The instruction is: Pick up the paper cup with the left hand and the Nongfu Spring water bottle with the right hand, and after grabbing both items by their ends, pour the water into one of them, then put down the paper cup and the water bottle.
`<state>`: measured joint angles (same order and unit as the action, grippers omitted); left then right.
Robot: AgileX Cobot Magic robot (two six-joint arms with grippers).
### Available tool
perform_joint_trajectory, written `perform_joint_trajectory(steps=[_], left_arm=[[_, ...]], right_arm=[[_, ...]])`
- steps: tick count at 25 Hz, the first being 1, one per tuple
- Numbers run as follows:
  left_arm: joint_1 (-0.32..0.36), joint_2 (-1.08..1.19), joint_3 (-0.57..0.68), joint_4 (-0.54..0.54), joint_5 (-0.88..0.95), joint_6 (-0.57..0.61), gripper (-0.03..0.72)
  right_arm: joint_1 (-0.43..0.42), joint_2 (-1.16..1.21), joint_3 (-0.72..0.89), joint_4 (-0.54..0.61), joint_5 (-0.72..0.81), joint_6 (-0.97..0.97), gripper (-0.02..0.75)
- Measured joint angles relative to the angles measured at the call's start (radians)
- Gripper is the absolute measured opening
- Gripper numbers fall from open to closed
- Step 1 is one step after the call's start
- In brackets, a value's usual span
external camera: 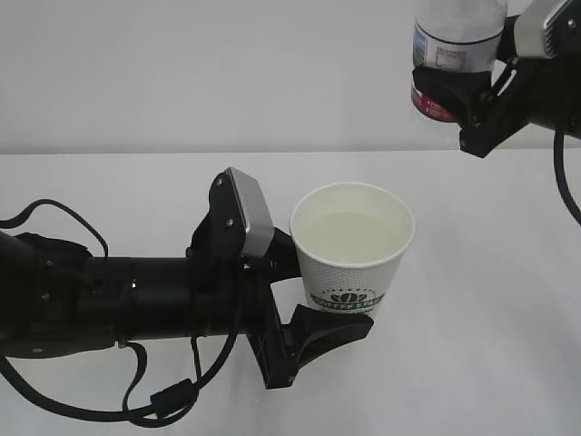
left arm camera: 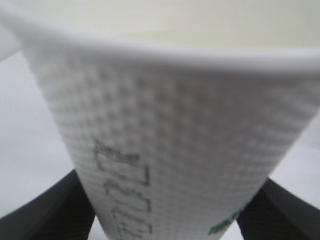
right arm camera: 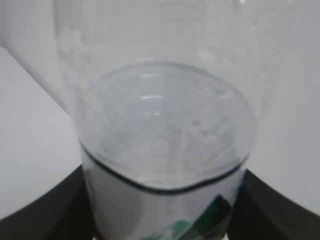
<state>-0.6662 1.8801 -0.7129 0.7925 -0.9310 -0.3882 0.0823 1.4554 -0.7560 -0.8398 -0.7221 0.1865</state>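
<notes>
The white paper cup (external camera: pixel 349 263) with its green logo stands upright just over the table, and pale water (external camera: pixel 349 234) reaches close to its rim. My left gripper (external camera: pixel 336 295) is shut on the cup's lower half. In the left wrist view the cup (left arm camera: pixel 170 125) fills the frame between the black fingers (left arm camera: pixel 55 210). At the top right my right gripper (external camera: pixel 454 95) is shut on the Nongfu Spring water bottle (external camera: pixel 457 36), held high with its top cut off by the frame. In the right wrist view the bottle (right arm camera: pixel 165 130) holds some water above its label, between the fingers (right arm camera: pixel 50 210).
A white table (external camera: pixel 490 318) runs under both arms, with a plain white wall (external camera: pixel 227 73) behind it. The left arm's black cable (external camera: pixel 136 400) loops over the table at the front left. Nothing else stands on the table in view.
</notes>
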Motion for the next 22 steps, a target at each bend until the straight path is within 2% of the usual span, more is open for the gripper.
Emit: perform_joint_trajectory(steps=[6, 22], left_arm=[[0.0, 0.0, 0.0, 0.0, 0.0, 0.0, 0.589], [0.0, 0.0, 0.0, 0.0, 0.0, 0.0, 0.589]], right_arm=[[0.0, 0.042, 0.029, 0.069, 0.004, 0.0, 0.503], [0.0, 0.051, 0.165, 0.405, 0.006, -0.102, 0.503]])
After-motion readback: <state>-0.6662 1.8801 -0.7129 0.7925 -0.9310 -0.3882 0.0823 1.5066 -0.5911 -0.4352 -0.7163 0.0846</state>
